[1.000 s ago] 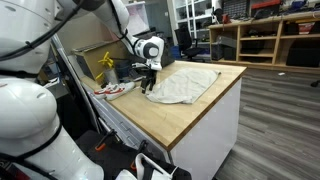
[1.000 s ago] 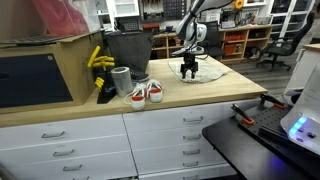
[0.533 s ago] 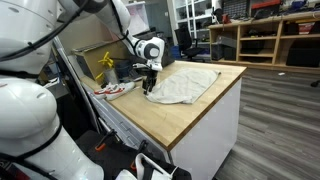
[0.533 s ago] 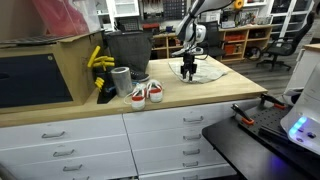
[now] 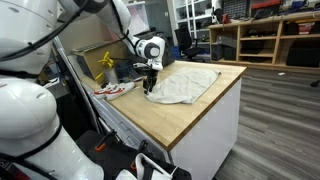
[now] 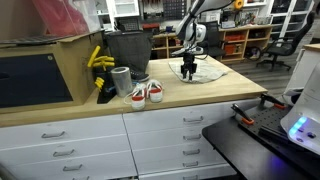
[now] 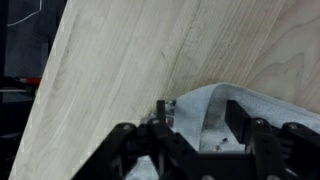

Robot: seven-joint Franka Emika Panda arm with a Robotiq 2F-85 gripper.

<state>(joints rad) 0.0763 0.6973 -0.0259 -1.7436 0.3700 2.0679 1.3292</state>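
Observation:
A pale grey cloth (image 5: 190,85) lies spread on the wooden tabletop (image 5: 205,125); it also shows as the cloth (image 6: 212,72) behind the arm. My gripper (image 5: 148,90) points down at a slant onto the cloth's corner nearest the shoes, and the gripper (image 6: 188,75) touches down at the cloth's edge. In the wrist view the gripper (image 7: 198,122) has a raised fold of the cloth (image 7: 205,105) between its two black fingers (image 7: 240,125), with bare wood just beyond.
A pair of white and red shoes (image 6: 147,93) sits near the table's front edge, also seen as the shoes (image 5: 115,89). A grey cup (image 6: 121,80), a black bin (image 6: 127,50) and yellow objects (image 6: 97,60) stand beside them. Drawers (image 6: 150,135) run below the top.
The jaws have closed partway from wide open over the cloth's corner. The arm itself has stayed in place.

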